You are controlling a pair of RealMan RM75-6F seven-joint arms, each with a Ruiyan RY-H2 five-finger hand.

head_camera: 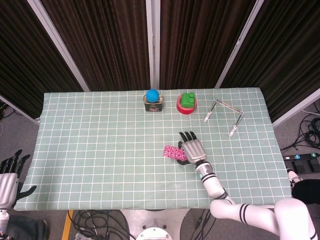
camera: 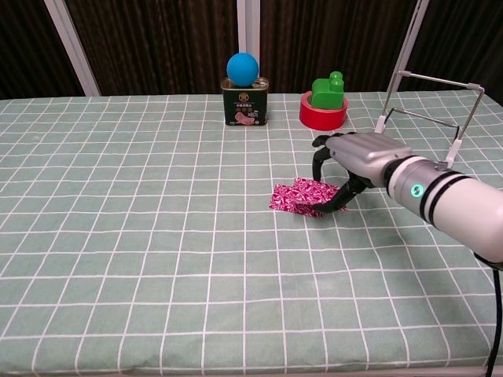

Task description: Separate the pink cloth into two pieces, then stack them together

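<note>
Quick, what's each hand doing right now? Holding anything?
Left hand: open, holding nothing, off the table's left edge.
Right hand: holding a pink cloth piece over the other pink piece.

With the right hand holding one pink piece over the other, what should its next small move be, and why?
Probably lower and let go. In the chest view the right hand holds one pink cloth piece partly over the other piece, which lies flat on the table. The held piece sits a little to the right, so a slight nudge left before letting go might square the stack.
</note>
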